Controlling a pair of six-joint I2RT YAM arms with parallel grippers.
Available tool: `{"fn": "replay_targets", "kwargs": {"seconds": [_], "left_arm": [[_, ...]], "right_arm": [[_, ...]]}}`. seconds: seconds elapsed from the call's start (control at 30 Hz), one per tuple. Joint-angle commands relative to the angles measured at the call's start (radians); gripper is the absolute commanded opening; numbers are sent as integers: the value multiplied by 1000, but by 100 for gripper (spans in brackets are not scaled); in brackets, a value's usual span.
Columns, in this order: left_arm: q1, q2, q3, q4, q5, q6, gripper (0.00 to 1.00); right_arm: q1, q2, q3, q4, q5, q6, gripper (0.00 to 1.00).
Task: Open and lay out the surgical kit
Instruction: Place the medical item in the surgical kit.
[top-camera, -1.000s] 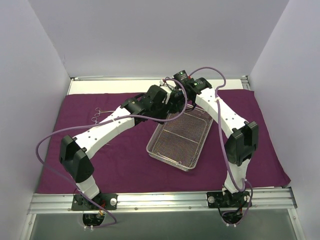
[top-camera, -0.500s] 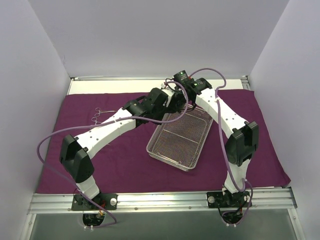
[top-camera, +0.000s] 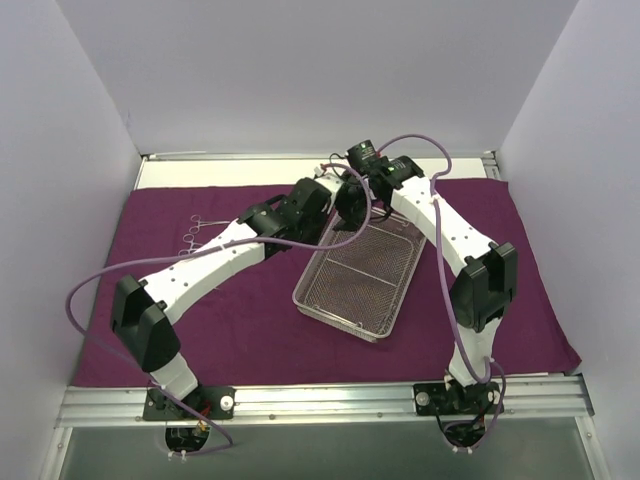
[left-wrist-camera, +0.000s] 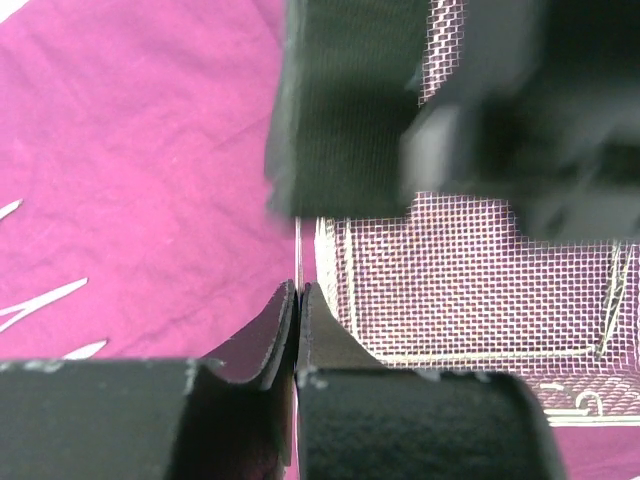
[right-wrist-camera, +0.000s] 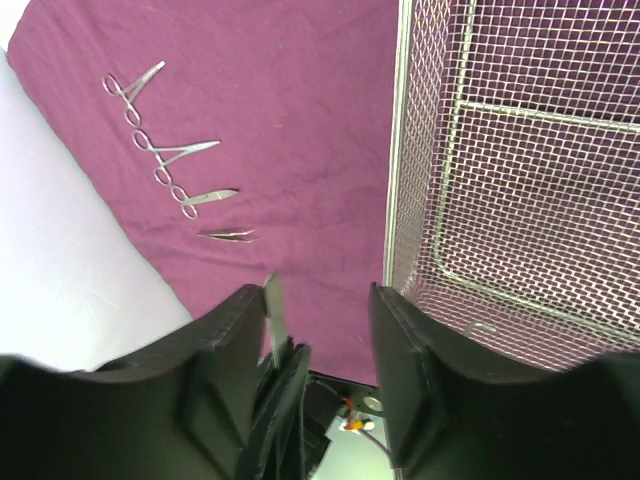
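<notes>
The dark purple cloth wrap (top-camera: 240, 320) lies spread flat over the table. The silver wire-mesh tray (top-camera: 338, 320) stands on it at an angle in the middle, and its mesh (left-wrist-camera: 450, 290) shows nothing inside. Both grippers meet above the tray's far left corner. My left gripper (left-wrist-camera: 297, 290) is shut on a thin silver instrument (right-wrist-camera: 271, 315), seen edge-on between its pads. My right gripper (right-wrist-camera: 318, 292) stands open around the left gripper's tips, its fingers (right-wrist-camera: 395, 330) apart from the instrument. Several scissor-like instruments (right-wrist-camera: 170, 160) lie in a row on the cloth at the back left (top-camera: 195, 230).
White walls close in the left, back and right. A bare white strip (top-camera: 230, 172) runs behind the cloth. An aluminium rail (top-camera: 320, 400) carries both arm bases at the near edge. Purple cables (top-camera: 100, 285) loop off each arm.
The left gripper has shut on the thin instrument while the right gripper has let go and opened. The left arm's elbow has shifted a little to the left.
</notes>
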Motion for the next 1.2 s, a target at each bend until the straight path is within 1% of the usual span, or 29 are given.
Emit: {"fn": "replay_targets", "kwargs": {"seconds": [0.0,0.03,0.07,0.17,0.23,0.27,0.3,0.33,0.37,0.47,0.5,0.53,0.57,0.6,0.63,0.7,0.73,0.8,0.87,0.9,0.97,1.1,1.17], "left_arm": [[23,-89,-31,24,-44,-47,2],[40,-100,-40,23,-42,-70,2],[51,-120,-60,20,-41,-80,2],[106,-166,-95,19,-26,-137,2],[147,-192,-138,15,-7,-200,2],[200,-222,-155,15,5,-226,2],[230,-241,-196,16,14,-249,2],[257,-258,-216,1,17,-305,2],[317,-294,-238,-10,16,-335,2],[396,-371,-315,-72,-25,-454,2],[447,-390,-335,-106,-35,-479,2],[471,-406,-368,-131,-45,-529,2],[489,-436,-381,-163,-93,-562,2],[535,-448,-393,-230,-113,-596,2],[557,-459,-416,-258,-127,-660,2],[592,-480,-434,-348,-163,-724,2],[619,-483,-442,-368,-165,-772,2],[635,-489,-470,-414,-170,-824,2],[655,-496,-509,-425,-154,-886,2],[664,-494,-526,-438,-126,-910,2],[709,-503,-583,-444,-84,-970,2],[742,-539,-683,-432,5,-1091,2],[747,-551,-707,-433,16,-1139,2]], "right_arm": [[-47,-62,-10,-14,11,-33,49],[-61,-65,-16,-13,11,-40,52],[-77,-65,-18,-11,9,-55,58],[-148,-65,-18,-20,17,-87,66],[-192,-68,-19,-25,21,-128,67],[-203,-70,-18,-27,28,-144,70],[-212,-71,-18,-25,31,-177,71],[-220,-67,-13,-22,31,-200,72],[-220,-58,17,-30,32,-231,73],[-184,-13,82,-91,70,-342,73],[-170,-7,99,-97,80,-363,73],[-156,-1,102,-97,93,-391,73],[-128,-1,99,-97,98,-398,73],[-113,-2,82,-82,103,-405,73],[-99,-5,71,-71,103,-411,73],[-59,-2,59,-60,97,-418,74],[-47,8,54,-60,94,-420,74],[-25,19,54,-62,75,-435,74],[-18,28,57,-65,68,-452,74],[-10,30,60,-68,69,-457,74],[-2,24,63,-70,71,-472,74],[11,16,54,-77,54,-495,75],[13,16,47,-80,41,-507,75]]}}
